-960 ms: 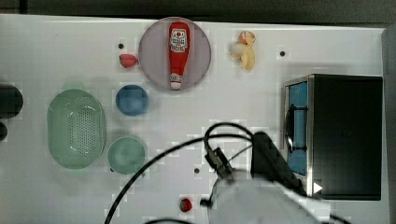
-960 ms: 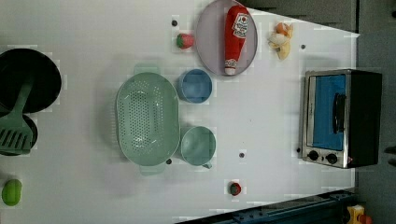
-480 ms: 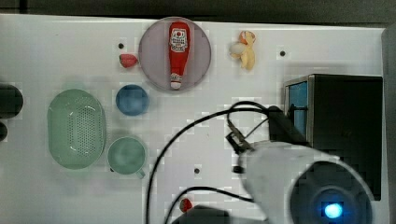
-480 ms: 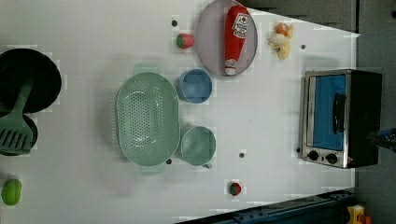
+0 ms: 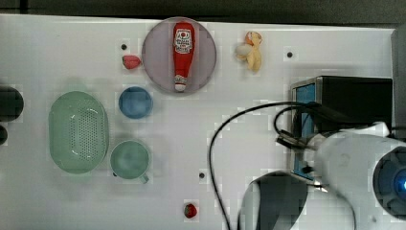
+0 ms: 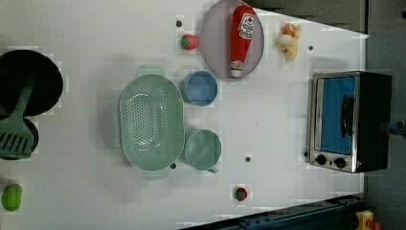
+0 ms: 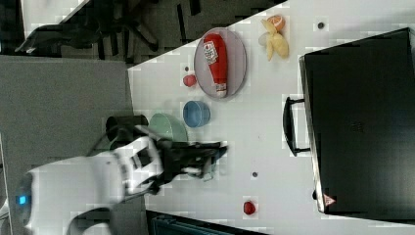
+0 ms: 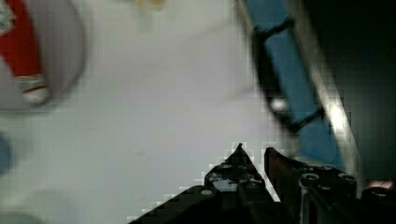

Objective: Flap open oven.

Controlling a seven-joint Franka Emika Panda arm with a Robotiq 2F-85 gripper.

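The white table (image 6: 287, 120) carries everything. The oven (image 6: 349, 122) stands at the left view's right edge, its blue glass door closed and the dark bar handle (image 6: 348, 116) untouched. Compared with one second ago, the arm (image 5: 354, 167) has moved toward the top view's right and now covers the lower part of the oven front; the other things have kept their places. The gripper (image 8: 254, 156) is near the handle and apart from it, its fingers almost together with a narrow gap and nothing between them. The green colander (image 6: 151, 123) lies beside two cups. The red ketchup bottle (image 6: 242, 36) lies on a grey plate (image 6: 210, 36); its label is not readable.
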